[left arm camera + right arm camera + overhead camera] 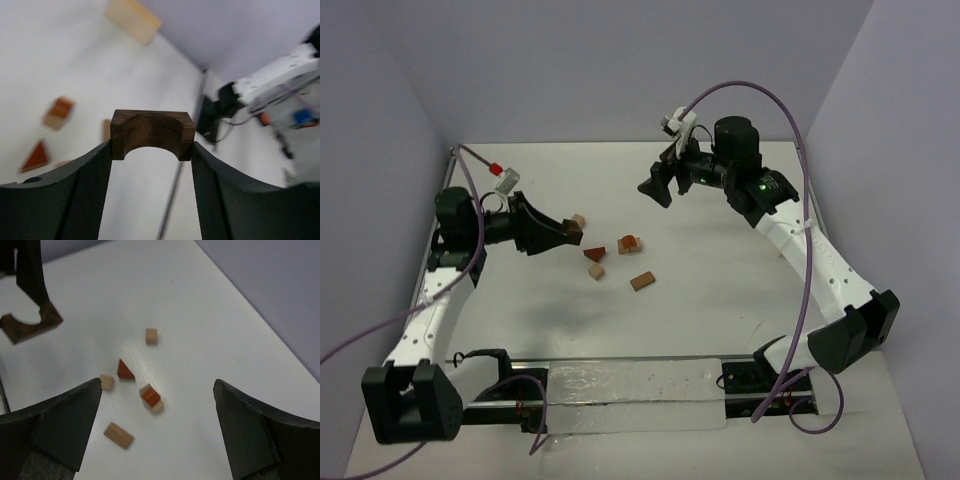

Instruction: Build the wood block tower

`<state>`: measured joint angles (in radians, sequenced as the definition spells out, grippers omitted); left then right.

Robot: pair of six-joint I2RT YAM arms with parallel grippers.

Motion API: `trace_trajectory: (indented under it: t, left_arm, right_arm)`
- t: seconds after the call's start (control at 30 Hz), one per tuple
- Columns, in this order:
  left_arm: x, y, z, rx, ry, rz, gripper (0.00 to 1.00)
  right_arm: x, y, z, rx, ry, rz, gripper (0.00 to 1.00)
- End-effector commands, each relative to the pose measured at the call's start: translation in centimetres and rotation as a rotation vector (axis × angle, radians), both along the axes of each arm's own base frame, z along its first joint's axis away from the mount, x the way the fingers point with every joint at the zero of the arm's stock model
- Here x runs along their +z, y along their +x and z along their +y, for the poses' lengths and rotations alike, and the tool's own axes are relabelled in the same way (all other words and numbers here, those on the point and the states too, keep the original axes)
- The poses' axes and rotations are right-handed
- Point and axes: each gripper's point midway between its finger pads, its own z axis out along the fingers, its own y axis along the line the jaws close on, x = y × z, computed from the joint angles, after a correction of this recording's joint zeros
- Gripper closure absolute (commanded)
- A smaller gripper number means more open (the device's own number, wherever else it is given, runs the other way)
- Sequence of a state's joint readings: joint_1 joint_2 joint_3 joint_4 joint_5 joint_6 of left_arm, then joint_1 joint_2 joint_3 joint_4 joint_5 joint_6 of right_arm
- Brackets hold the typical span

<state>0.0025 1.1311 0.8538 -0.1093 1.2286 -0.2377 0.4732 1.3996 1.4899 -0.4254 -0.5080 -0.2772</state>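
A dark brown arch block is clamped between my left gripper's fingertips and held above the table, left of the loose pieces. The right wrist view also catches this arch block. On the table lie a tan cube, a reddish triangular piece, a small tan block, a reddish-brown block resting on a tan one and a tan bar. My right gripper hovers open behind them, jaws wide and empty.
Purple walls close the table in at the back and both sides. A clear plastic sheet lies along the near edge between the arm bases. Purple cables loop off both arms.
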Motion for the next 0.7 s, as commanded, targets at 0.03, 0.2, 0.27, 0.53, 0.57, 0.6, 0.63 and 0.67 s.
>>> trace_trajectory:
  t: [0.03, 0.2, 0.27, 0.53, 0.57, 0.6, 0.63, 0.67]
  left_arm:
    - [8.6, -6.5, -1.2, -0.123, -0.263, -0.065, 0.84]
    - [12.2, -7.4, -0.9, -0.125, -0.531, 0.070, 0.88]
    - [13.7, -6.9, 0.3, -0.130, -0.695, 0.135, 0.89]
    - [15.6, -5.7, 1.6, -0.113, -0.818, 0.164, 0.97]
    - [15.8, -5.5, 1.8, -0.110, -0.829, 0.165, 0.97]
    - [15.8, -5.4, 1.8, -0.109, -0.831, 0.167, 0.97]
    - [16.0, -5.2, 2.0, -0.107, -0.839, 0.172, 0.97]
    - [16.2, -5.2, 2.0, -0.108, -0.847, 0.173, 0.97]
  right_arm:
    - [5.0, -1.8, 4.7, 0.190, 0.241, 0.025, 0.02]
    - [6.5, -3.1, 8.4, 0.300, 0.268, -0.022, 0.02]
    - [6.5, -2.8, 9.5, 0.332, 0.271, -0.028, 0.03]
    - [8.0, -2.7, 10.2, 0.369, 0.250, -0.108, 0.03]
    - [7.9, -2.8, 10.3, 0.369, 0.246, -0.111, 0.03]
    - [7.9, -2.8, 10.4, 0.365, 0.242, -0.117, 0.03]
    - [7.6, -2.8, 10.8, 0.352, 0.232, -0.122, 0.03]
    - [7.1, -2.8, 11.2, 0.350, 0.217, -0.125, 0.02]
